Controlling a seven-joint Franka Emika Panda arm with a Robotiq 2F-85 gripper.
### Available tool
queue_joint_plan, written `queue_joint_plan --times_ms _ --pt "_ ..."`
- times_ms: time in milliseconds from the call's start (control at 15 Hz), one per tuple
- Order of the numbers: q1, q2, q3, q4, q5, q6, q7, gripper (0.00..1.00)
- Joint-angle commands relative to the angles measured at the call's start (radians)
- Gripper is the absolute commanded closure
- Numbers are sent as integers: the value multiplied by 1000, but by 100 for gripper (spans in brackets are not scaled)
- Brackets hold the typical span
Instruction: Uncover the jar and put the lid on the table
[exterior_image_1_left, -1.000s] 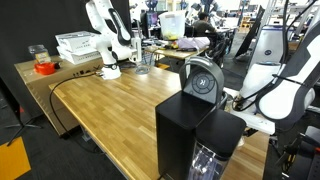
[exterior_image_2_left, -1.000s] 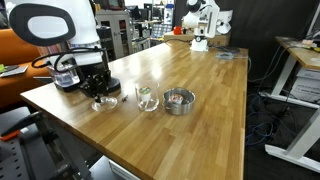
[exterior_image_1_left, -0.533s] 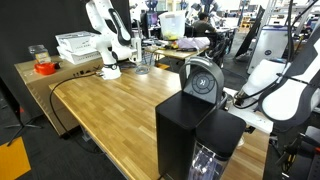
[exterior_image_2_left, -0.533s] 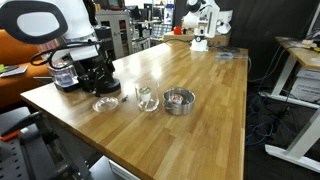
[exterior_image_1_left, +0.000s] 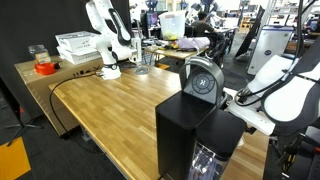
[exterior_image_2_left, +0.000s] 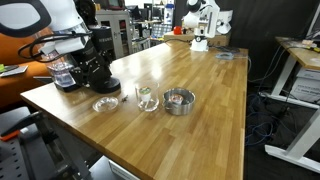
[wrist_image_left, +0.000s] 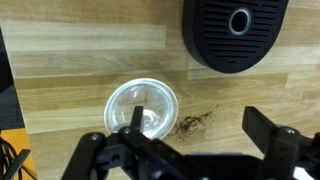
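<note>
Gripper (wrist_image_left: 190, 150) spread wide, holding nothing, hovering over desk (wrist_image_left: 90, 50). Clear lid (wrist_image_left: 143, 108) flat on desk just beneath gripper, untouched. Uncovered glass jar (exterior_image_2_left: 147, 98) stands near gripper, to one side.

In the wrist view the gripper (wrist_image_left: 190, 125) is cut off by the bottom edge. One finger (wrist_image_left: 132, 122) covers part of the rim of the lid (wrist_image_left: 143, 100) beneath it. Ahead of the fingers, a black round object (wrist_image_left: 228, 32) runs past the top edge. In an exterior view the gripper (exterior_image_2_left: 96, 78) is a dark mass, its jaws impossible to make out, and the arm (exterior_image_2_left: 25, 15) above it leaves the frame. In an exterior view a black box (exterior_image_1_left: 195, 125) hides most of the gripper and most of what is under it.
</note>
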Motion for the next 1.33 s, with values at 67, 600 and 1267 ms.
queue_joint_plan --times_ms 67,600,1267 --pt "163 -6 -22 0 288 100 -89 0" --pt "295 -24 -15 1 623 133 -213 0" --pt "298 -32 -25 1 624 132 -215 0"
